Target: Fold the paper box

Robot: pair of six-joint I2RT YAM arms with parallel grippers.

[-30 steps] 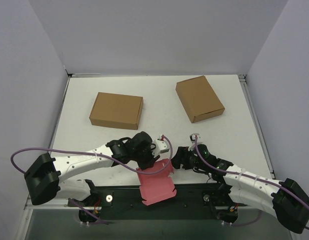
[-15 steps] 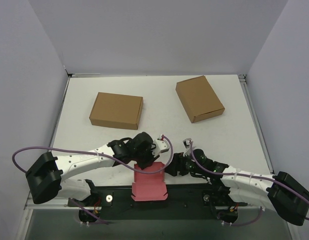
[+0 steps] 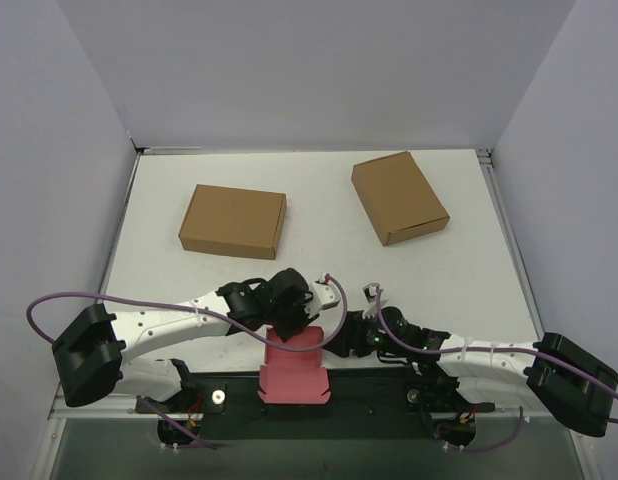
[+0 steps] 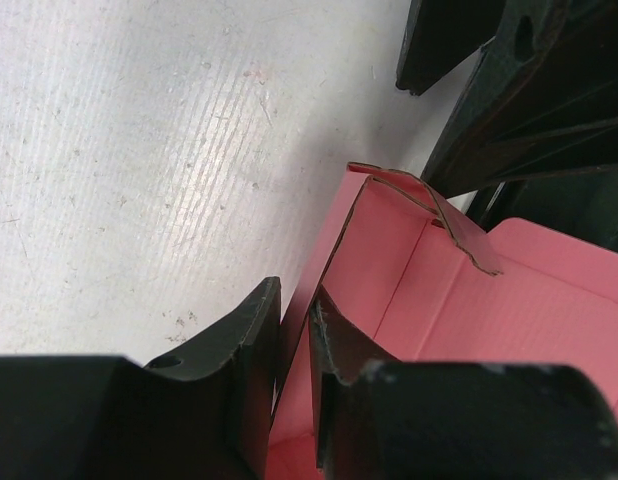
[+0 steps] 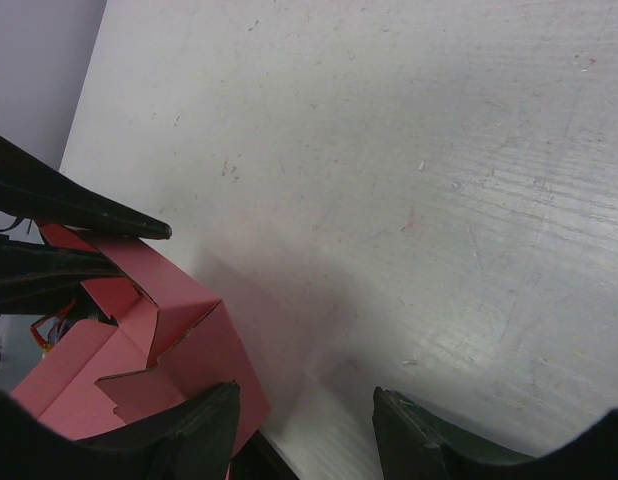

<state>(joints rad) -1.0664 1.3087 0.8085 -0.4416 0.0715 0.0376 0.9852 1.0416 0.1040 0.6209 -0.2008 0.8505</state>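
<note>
Closest to me, at the near edge of the white table [image 3: 319, 262], the pink paper box [image 3: 294, 368] sits half formed. Part of it hangs out over the dark base plate [image 3: 239, 392] where the arms are bolted. Its side walls are raised and its pink inside faces up, with a notched tab edge showing along one wall.

The left gripper [image 4: 294, 303] reaches in from the far side of the box and is partly open around its wall, not yet closed on it. Seen from its wrist, a thin upright pink wall stands loose between the two black fingers [image 4: 251, 345], and the floor of the box spreads out to the right of them.

The right gripper [image 5: 307, 397] sits low on the table just to the right of the box, angled in toward it. Its fingers are spread apart with only bare tabletop between them, so it grasps nothing. One corner of the box lies right beside one finger [image 5: 194, 430], though I can't tell whether they touch.

Further back and well apart from all this, two closed brown cardboard boxes lie flat on the table. One is at the left [image 3: 233, 221], and the other is at the right [image 3: 399, 197], turned at an angle and nearer the back wall.
</note>
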